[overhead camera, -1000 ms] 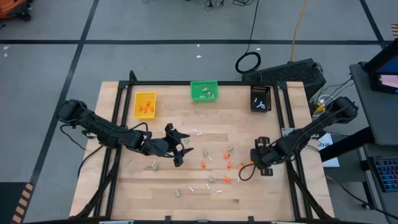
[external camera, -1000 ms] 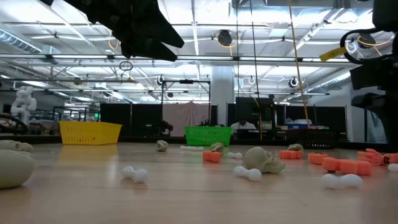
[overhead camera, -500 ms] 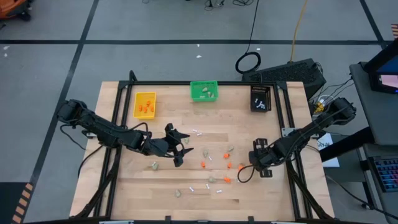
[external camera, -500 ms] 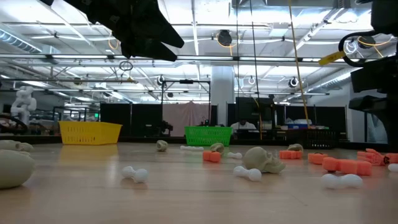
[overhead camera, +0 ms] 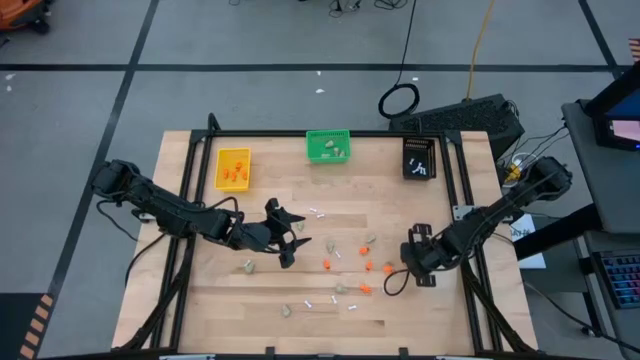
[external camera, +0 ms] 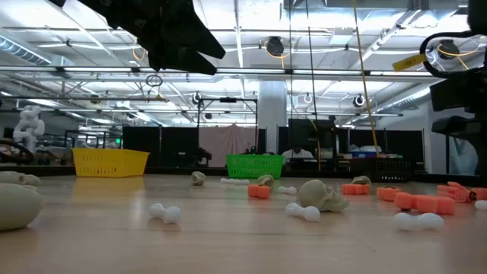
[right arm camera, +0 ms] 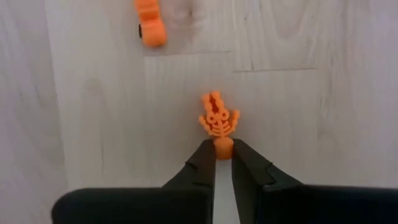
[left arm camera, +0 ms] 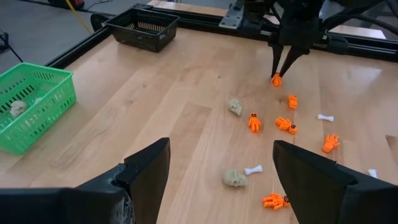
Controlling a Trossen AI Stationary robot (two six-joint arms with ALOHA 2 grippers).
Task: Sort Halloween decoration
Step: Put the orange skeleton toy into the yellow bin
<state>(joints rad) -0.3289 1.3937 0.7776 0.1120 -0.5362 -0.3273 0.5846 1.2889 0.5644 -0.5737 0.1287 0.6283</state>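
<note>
Nothing on the tabletop has shifted over the last second apart from the right gripper point(overhead camera: 404, 262), which has edged slightly downward in the high view, right of centre; the left gripper point(overhead camera: 291, 240) has held its spot left of centre. Right wrist view: the fingers point(right arm camera: 205, 163) are pinched together on the lower tip of one orange skeleton piece point(right arm camera: 217, 122), with the wood showing behind it; whether it rests on the table cannot be told. A second orange bit point(right arm camera: 151, 25) lies apart near the top of that frame. The left wrist view confirms the grip from across the table, showing the right gripper's tips closed on that piece point(left arm camera: 275, 79). Left gripper: fingers point(left arm camera: 148, 170) spread wide, holding nothing, above the wood. Bins, count three, along the upper table edge in the high view: yellow bin point(overhead camera: 232, 168) with orange bits, green bin point(overhead camera: 328, 146) with beige lumps, black bin point(overhead camera: 419, 158) with white sticks. Loose decoration in the left wrist view: about seven orange pieces, two beige skulls point(left arm camera: 234, 178), three white bones point(left arm camera: 253, 168). Low view shows the same scatter at table level, including a white bone point(external camera: 165, 212) and a skull point(external camera: 323, 195), plus a large beige lump point(external camera: 18, 205) at far left that the wrist views do not show.
</note>
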